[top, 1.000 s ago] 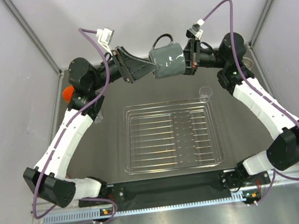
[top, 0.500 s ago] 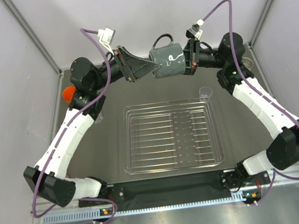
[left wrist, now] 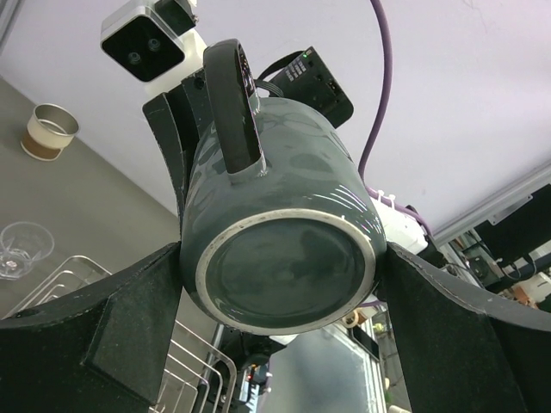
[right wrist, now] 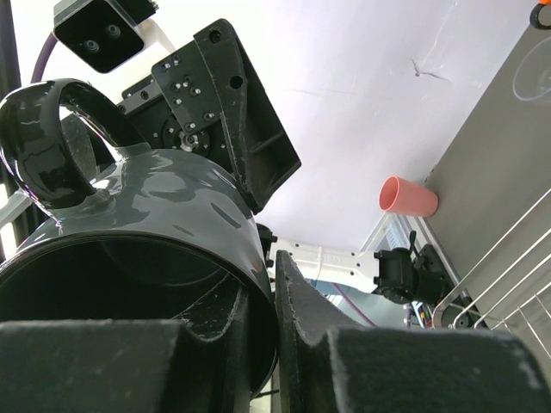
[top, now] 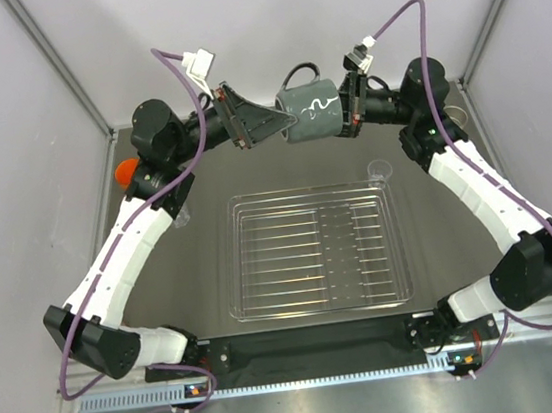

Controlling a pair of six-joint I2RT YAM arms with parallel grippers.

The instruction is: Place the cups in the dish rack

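Above the far edge of the table (top: 432, 248), beyond the wire dish rack (top: 235, 262), my right gripper (top: 345, 113) pinches the rim of the glossy dark grey cup (top: 313, 113). My left gripper (top: 272, 123) has its jaws spread around the cup's round base. A clear cup (top: 379, 169) stands just beside the rack's far-right corner.

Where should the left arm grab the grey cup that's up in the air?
Best around the round body of the grey cup, near its base, coming straight at that end. The cup lies sideways, base facing the left gripper, handle on top, and the right gripper pinches the rim.
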